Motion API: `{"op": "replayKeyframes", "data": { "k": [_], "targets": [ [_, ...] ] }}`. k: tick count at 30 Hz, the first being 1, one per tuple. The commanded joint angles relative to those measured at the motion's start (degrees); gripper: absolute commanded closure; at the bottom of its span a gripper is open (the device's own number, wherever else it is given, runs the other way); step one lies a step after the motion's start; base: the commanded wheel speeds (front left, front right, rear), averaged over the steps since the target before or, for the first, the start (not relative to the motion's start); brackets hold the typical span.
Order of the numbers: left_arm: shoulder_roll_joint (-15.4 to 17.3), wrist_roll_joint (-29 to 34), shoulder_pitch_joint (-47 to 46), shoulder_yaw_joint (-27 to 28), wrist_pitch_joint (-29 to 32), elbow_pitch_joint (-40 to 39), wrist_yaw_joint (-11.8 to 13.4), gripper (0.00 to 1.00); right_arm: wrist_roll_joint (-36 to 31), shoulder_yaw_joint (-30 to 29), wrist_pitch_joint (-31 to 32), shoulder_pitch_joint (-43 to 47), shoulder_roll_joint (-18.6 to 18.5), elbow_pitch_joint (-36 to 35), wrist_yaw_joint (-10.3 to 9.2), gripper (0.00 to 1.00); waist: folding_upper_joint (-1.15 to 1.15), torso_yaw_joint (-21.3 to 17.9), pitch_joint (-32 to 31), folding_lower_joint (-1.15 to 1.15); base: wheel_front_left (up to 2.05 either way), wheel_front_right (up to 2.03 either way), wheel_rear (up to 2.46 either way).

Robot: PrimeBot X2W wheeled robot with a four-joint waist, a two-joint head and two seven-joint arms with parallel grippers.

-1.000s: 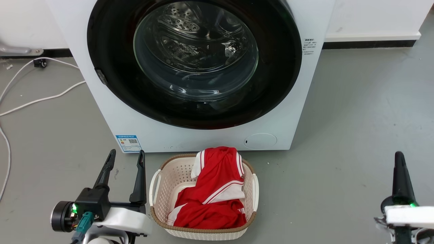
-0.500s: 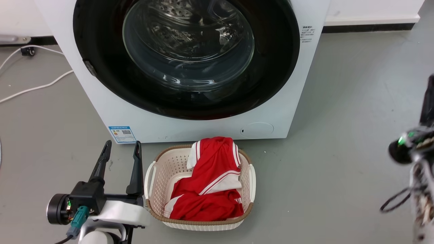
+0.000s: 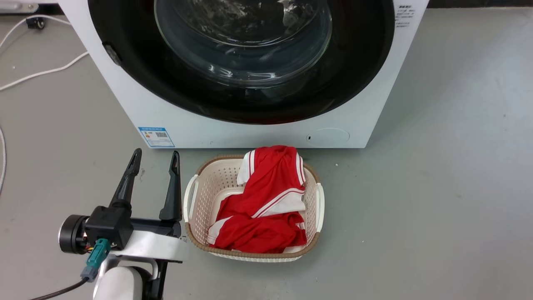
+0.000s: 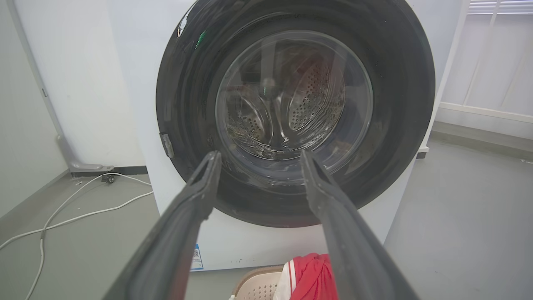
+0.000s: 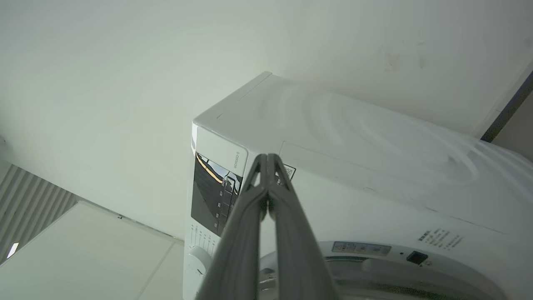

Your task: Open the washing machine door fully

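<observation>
Door (image 3: 158, 79): shut against the washer (image 3: 250, 135), top centre of the frame;
My left pincer (image 3: 155, 155): spread wide, empty, lower left;
My right pincer (image 5: 267, 160): fingers pressed together, gripping nothing, centre of its wrist view.

My head cam looks steeply down at the lower front of the washing machine (image 3: 258, 135) and the basket (image 3: 189, 200). Left wrist cam sits low, facing the washing machine door (image 4: 187, 125) head-on, pretty near; both share those. Right wrist cam's rolled, close by the control panel (image 5: 212, 196), facing the wall (image 5: 125, 83).

A basket (image 3: 189, 200) holding cloth (image 3: 266, 204) stands before the washing machine (image 3: 250, 133).
</observation>
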Motion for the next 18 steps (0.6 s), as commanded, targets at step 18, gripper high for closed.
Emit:
{"op": "replayKeyframes", "data": {
  "k": [18],
  "targets": [
    [0.5,-0.8,-4.8,-2.0,-0.1,-3.4,-0.5,0.0,-13.9,18.3,21.1,-27.4,6.2,19.1,-0.02,1.0,0.0,4.4,8.8,-0.01,0.0,0.0,0.0]
  ]
}}
